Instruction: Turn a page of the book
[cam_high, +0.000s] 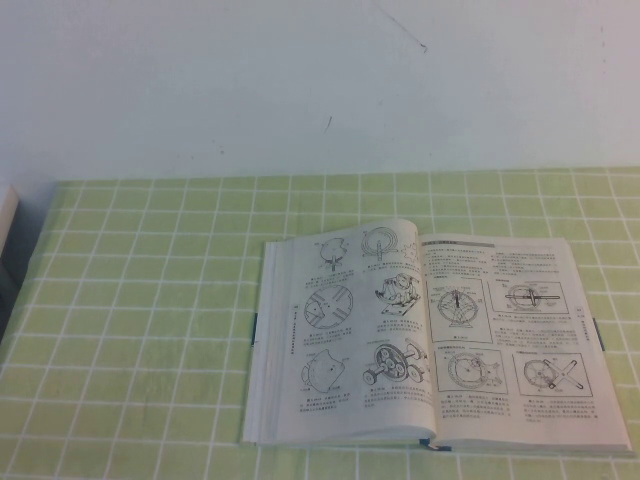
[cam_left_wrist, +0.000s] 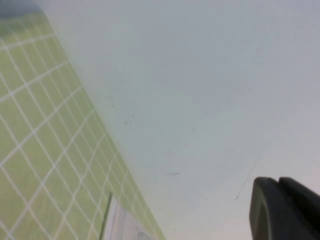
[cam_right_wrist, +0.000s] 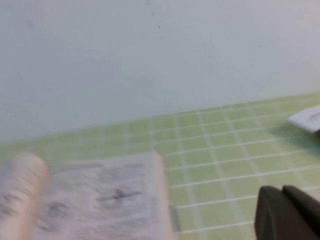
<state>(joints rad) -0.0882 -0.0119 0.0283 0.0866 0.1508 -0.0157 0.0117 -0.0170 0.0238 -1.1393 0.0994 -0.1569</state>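
Observation:
The book (cam_high: 430, 330) lies open on the green checked tablecloth, right of the middle in the high view. Its right-hand page (cam_high: 505, 335) carries boxed drawings of wheels and lies flat. The left-hand leaf (cam_high: 350, 320) bulges up a little near the spine. Neither arm shows in the high view. In the left wrist view my left gripper (cam_left_wrist: 278, 182) is shut and held up toward the wall, with a corner of the book (cam_left_wrist: 120, 225) far below it. My right gripper (cam_right_wrist: 281, 191) is shut and empty, above the cloth beside the book's edge (cam_right_wrist: 105, 200).
A pale wall (cam_high: 320, 80) stands behind the table. A white object (cam_high: 8, 215) sits at the table's far left edge. In the right wrist view a white flat thing (cam_right_wrist: 307, 119) lies on the cloth. Green cloth (cam_high: 130, 330) spreads left of the book.

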